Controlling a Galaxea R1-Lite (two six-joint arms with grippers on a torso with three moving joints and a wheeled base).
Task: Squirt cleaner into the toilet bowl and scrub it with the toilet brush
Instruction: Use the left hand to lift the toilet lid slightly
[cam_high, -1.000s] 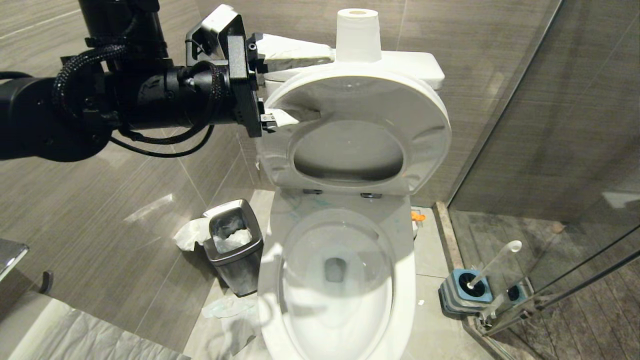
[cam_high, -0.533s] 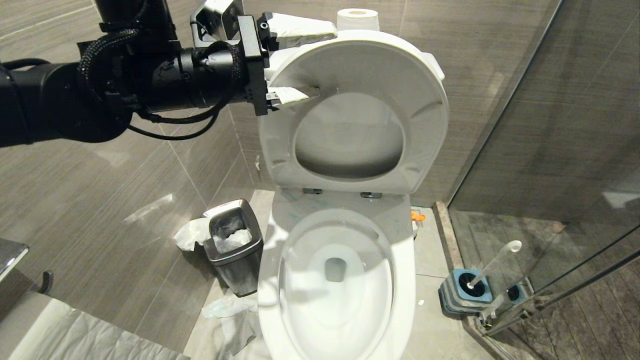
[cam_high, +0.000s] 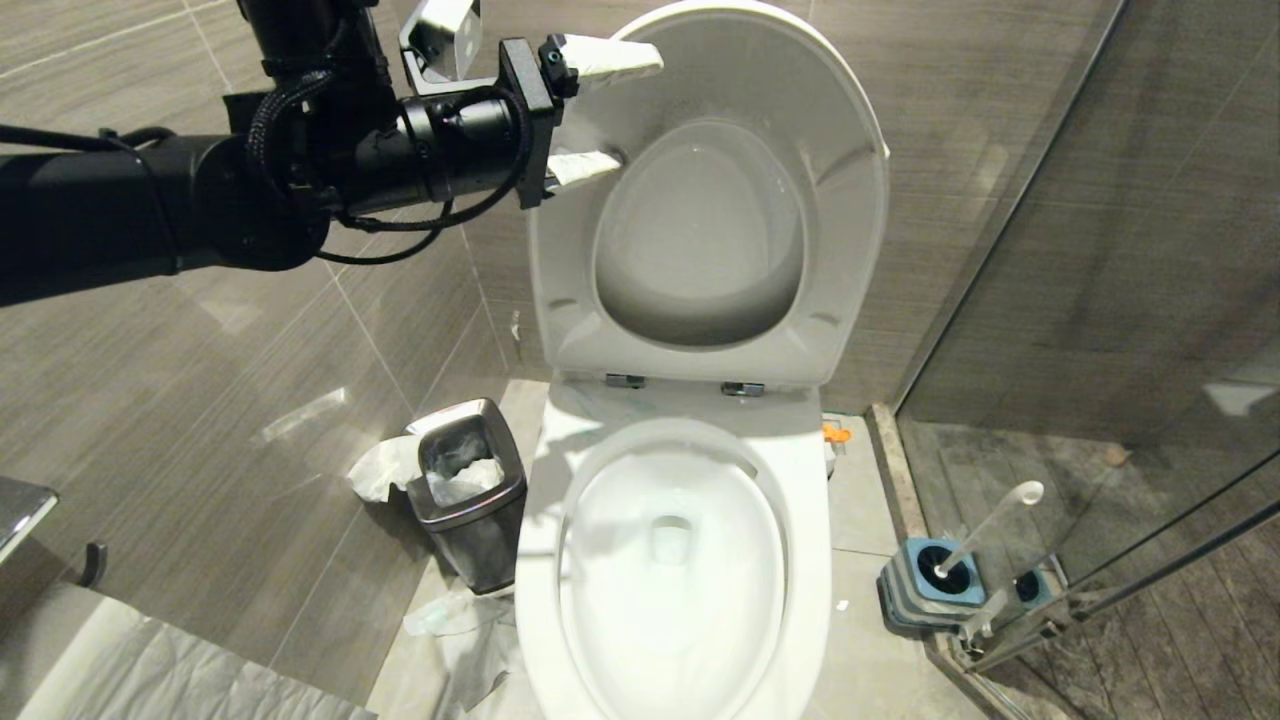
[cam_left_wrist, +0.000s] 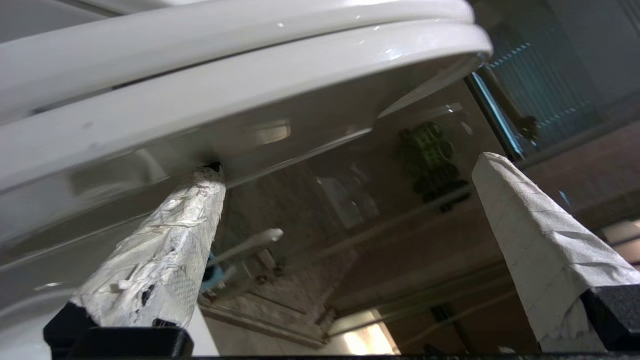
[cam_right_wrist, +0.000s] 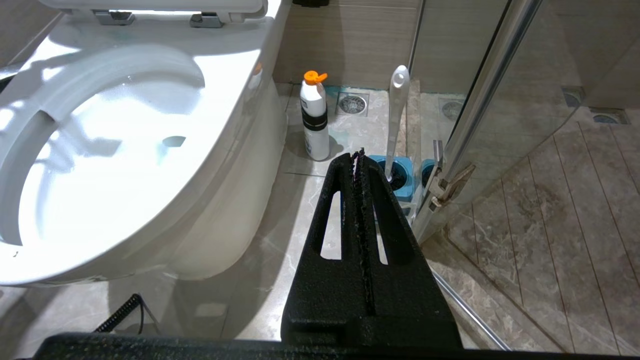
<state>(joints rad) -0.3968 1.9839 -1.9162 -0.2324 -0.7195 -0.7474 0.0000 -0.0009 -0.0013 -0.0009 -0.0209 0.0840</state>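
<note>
Up high, the left end effector (cam_high: 600, 110) stands spread wide, its two tape-wrapped fingers (cam_left_wrist: 165, 260) apart with nothing pinched between them. The lower finger's tip touches the underside of the raised seat (cam_high: 700, 330), while the other finger sits free beside the lid's edge. Seat and lid are tilted up nearly upright against the back wall, on chrome hinges (cam_high: 625, 381).

Well below that end effector lies the toilet bowl (cam_high: 800, 560), its oval basin uncovered and glossy white, with faint turquoise streaks of cleaner (cam_high: 610, 405) on the flat rim just in front of the hinges.

The right end effector (cam_right_wrist: 357, 155) is low beside the bowl, its black fingers pressed together and holding nothing. Just ahead of it stands the toilet brush (cam_right_wrist: 397, 115), upright in its blue-topped holder (cam_right_wrist: 400, 172) against the glass shower partition (cam_high: 1100, 250). A white bottle with an orange cap (cam_right_wrist: 315, 117) stands on the floor between the bowl and the brush.

On the bowl's other side is a small steel waste bin (cam_high: 470, 500) stuffed with paper, with more crumpled paper (cam_high: 450, 615) on the floor around it.
</note>
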